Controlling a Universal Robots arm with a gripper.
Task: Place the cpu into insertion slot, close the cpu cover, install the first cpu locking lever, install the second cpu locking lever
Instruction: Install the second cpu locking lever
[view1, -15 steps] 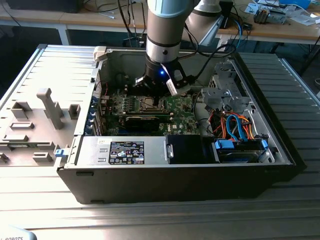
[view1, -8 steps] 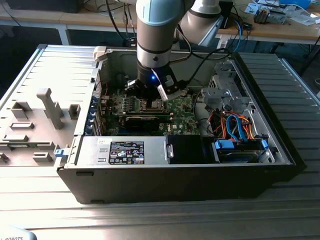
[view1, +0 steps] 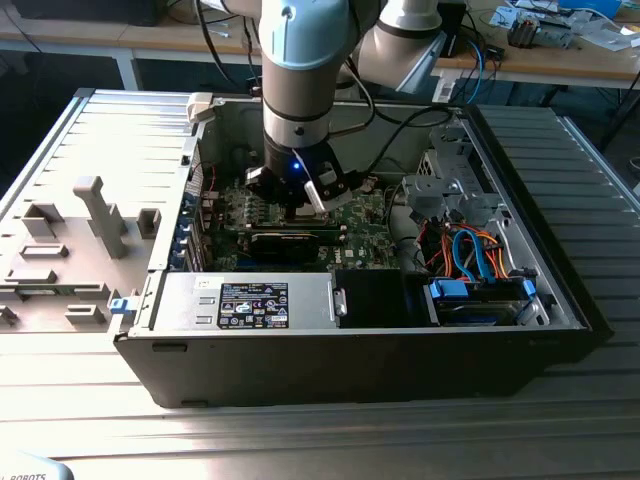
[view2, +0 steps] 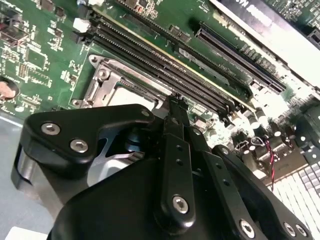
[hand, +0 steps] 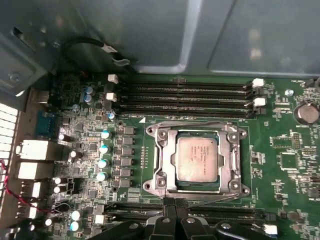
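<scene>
The cpu (hand: 197, 159) already lies in the insertion slot (hand: 162, 183) on the green board, framed by the cpu cover (hand: 232, 161), while the gripper (hand: 174, 204), pressed together and empty, hovers beside the slot's edge.

We've got a dull silver-grey cpu (hand: 197, 159) in its silvery-framed insertion slot (hand: 161, 159) on the green circuit board (hand: 280, 180), with our black pincer (hand: 175, 204) and black memory slots (hand: 185, 97).

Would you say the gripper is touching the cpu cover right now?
Cannot tell. In the first wrist view, the gripper meets the near edge of the cpu cover around the cpu, but neither contact nor gap shows plainly.
</scene>
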